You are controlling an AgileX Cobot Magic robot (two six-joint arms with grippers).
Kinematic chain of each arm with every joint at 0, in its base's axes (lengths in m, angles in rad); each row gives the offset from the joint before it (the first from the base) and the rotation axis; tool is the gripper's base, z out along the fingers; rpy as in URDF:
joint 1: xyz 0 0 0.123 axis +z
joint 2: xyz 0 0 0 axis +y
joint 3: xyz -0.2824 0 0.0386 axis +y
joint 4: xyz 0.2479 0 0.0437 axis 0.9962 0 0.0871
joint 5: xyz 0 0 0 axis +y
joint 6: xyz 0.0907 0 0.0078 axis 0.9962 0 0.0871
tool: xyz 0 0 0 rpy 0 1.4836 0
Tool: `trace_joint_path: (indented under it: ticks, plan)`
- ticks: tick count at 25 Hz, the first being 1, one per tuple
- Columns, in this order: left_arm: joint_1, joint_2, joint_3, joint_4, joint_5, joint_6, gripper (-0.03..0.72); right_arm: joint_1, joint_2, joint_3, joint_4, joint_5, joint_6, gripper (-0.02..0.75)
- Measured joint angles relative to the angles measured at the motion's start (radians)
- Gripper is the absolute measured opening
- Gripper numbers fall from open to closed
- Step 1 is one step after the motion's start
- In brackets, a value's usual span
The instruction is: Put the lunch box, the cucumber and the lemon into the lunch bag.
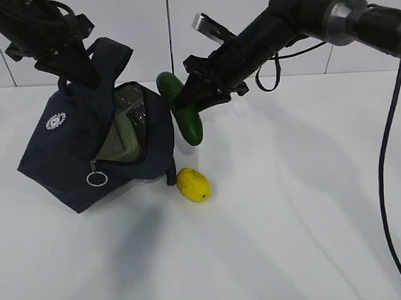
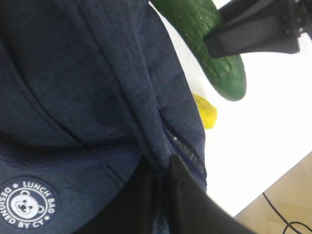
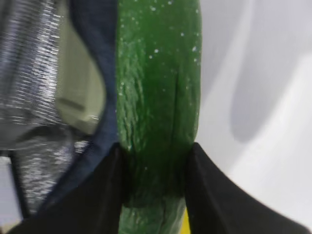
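The navy lunch bag (image 1: 62,161) sits tilted at the left, its top open, showing silver lining and the pale green lid of the lunch box (image 1: 121,145) inside. My left gripper (image 1: 85,68) is shut on the lunch bag's handle (image 2: 161,161) and holds it up. My right gripper (image 1: 192,97) is shut on the dark green cucumber (image 1: 184,111), holding it in the air beside the bag's opening; it also shows in the right wrist view (image 3: 158,97). The yellow lemon (image 1: 193,184) lies on the table in front of the bag.
The white table (image 1: 301,206) stretches to the right and front. A black cable (image 1: 385,150) hangs down at the right edge. The bag's silver ring pull (image 1: 97,178) hangs at the front of the opening.
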Motion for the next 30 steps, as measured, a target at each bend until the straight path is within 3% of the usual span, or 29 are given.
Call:
trace_joint_path:
  ticks: [4, 15, 25, 30]
  plan:
    - [0.0, 0.0, 0.0, 0.0, -0.006, -0.002, 0.015, 0.0, 0.0, 0.0, 0.131, 0.0, -0.039, 0.258]
    - [0.0, 0.0, 0.0, 0.0, -0.066, -0.007, 0.015, 0.057, 0.0, 0.0, 0.178, 0.0, -0.074, 0.258]
    - [0.0, 0.0, 0.0, -0.002, -0.072, -0.007, 0.015, 0.081, 0.082, 0.0, 0.328, -0.004, -0.1, 0.261]
    - [0.0, 0.0, 0.0, -0.002, -0.062, -0.007, 0.015, 0.081, 0.099, 0.0, 0.442, -0.008, -0.153, 0.371]
